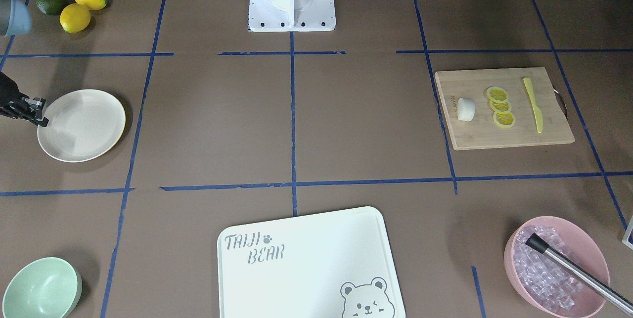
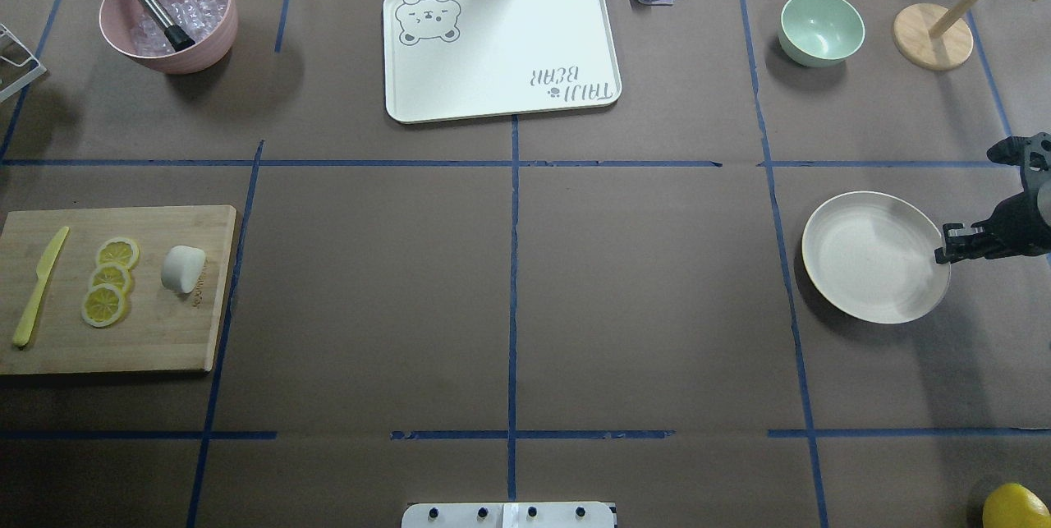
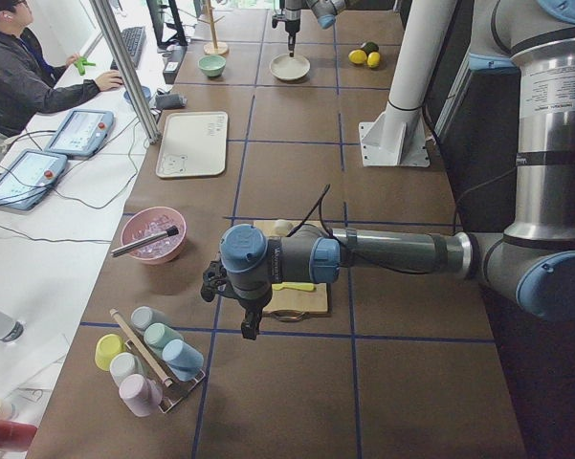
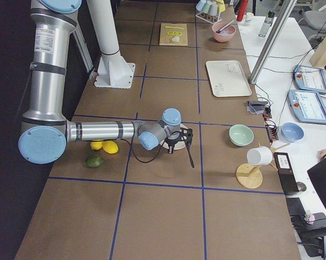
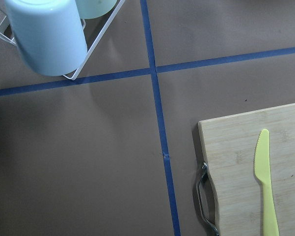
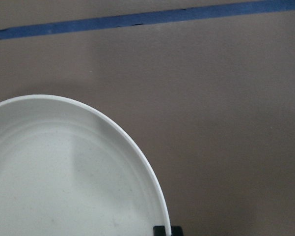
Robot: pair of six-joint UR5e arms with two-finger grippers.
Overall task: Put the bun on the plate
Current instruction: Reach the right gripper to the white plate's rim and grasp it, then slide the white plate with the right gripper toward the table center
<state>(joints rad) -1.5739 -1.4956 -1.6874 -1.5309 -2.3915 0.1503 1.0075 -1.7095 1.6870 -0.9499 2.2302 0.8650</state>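
The bun point(image 2: 182, 268) point(image 1: 466, 109), a small white lump, lies on a wooden cutting board point(image 2: 156, 339) at the table's left, beside three lemon slices point(image 2: 108, 280). The cream plate point(image 2: 874, 257) point(image 1: 81, 125) sits far off on the table's right. My right gripper point(image 2: 944, 253) point(image 1: 42, 120) points down at the plate's outer rim, shut on that rim; in the right wrist view its black tip straddles the plate point(image 6: 64, 187) edge. My left gripper point(image 3: 248, 328) shows only in the left side view, hovering past the board's outer end, and I cannot tell its state.
A yellow knife point(image 5: 265, 187) lies on the board. A pink bowl of ice point(image 2: 168, 15), a white bear-printed board point(image 2: 501, 48) and a mint bowl point(image 2: 821, 27) stand along the far edge. A cup rack point(image 5: 49, 34) stands near the left gripper. Lemons and a lime point(image 1: 74, 4) lie near the plate.
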